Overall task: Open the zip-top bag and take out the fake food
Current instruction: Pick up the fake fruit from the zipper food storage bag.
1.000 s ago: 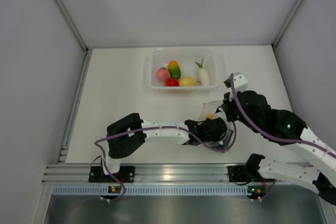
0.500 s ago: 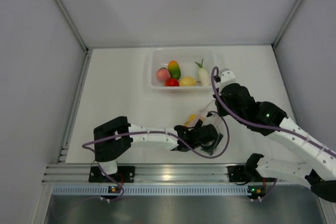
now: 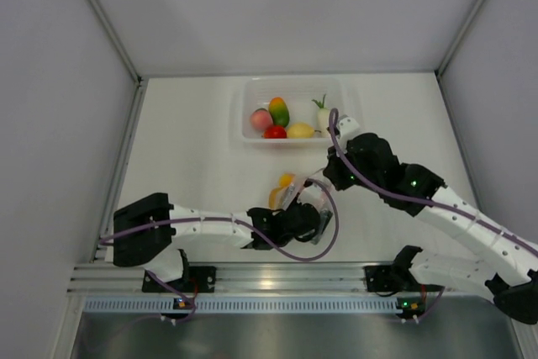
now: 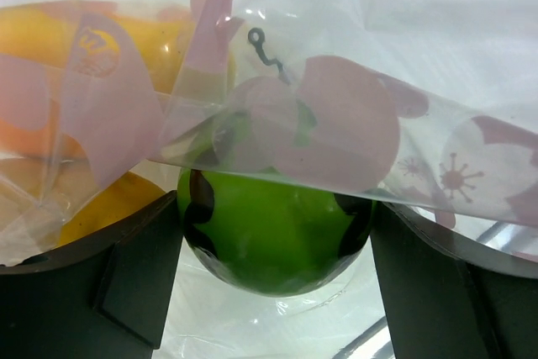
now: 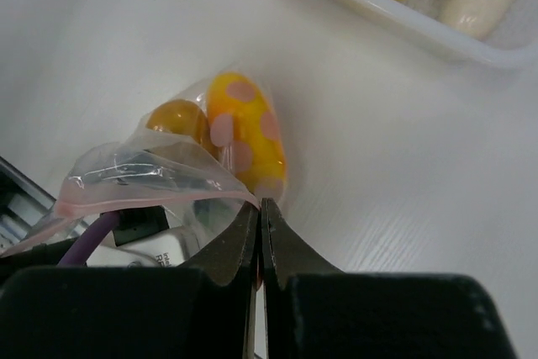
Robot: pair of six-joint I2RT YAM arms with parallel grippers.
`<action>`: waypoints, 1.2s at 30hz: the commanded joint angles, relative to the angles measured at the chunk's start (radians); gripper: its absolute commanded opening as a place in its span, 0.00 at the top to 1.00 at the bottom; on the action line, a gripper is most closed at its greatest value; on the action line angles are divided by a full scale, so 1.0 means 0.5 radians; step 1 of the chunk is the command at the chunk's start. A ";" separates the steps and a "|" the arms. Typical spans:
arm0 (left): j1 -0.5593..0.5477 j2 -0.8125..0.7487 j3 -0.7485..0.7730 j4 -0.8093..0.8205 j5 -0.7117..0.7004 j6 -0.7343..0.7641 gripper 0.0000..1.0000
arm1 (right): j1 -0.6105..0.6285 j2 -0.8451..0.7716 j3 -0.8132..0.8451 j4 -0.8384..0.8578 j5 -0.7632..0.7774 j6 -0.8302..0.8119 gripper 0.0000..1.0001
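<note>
Pinching bag (image 5: 168, 174) rim with right gripper (image 5: 262, 208) fully closed, mid-bench (image 3: 193, 149); clamping green fruit (image 4: 269, 245) directly inside open bag with left gripper (image 4: 276, 233) spread wide. Could tear film if pulled apart hard, or tip yellow fruit (image 5: 248, 136) out to roll away.

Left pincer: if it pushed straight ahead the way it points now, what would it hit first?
The green fruit, inside the zip-top bag, sits between the fingers of the left pincer, so it would press that fruit first. They touch now.
</note>
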 commanded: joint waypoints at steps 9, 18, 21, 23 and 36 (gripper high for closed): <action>-0.007 -0.003 0.219 0.202 -0.148 0.009 1.00 | 0.020 -0.202 -0.052 0.300 -0.429 -0.088 1.00; 0.171 -0.040 0.266 0.012 -0.173 -0.258 1.00 | 0.263 -0.224 -0.065 0.187 -0.114 -0.119 1.00; 0.214 -0.083 0.238 0.015 -0.121 -0.307 1.00 | 0.266 -0.233 -0.092 0.181 -0.049 -0.140 1.00; 0.226 -0.113 0.232 0.015 -0.081 -0.328 1.00 | 0.266 -0.236 -0.132 0.193 -0.012 -0.137 1.00; 0.223 -0.426 -0.016 0.253 0.385 -0.307 1.00 | 0.275 -0.251 -0.172 0.214 0.580 -0.039 1.00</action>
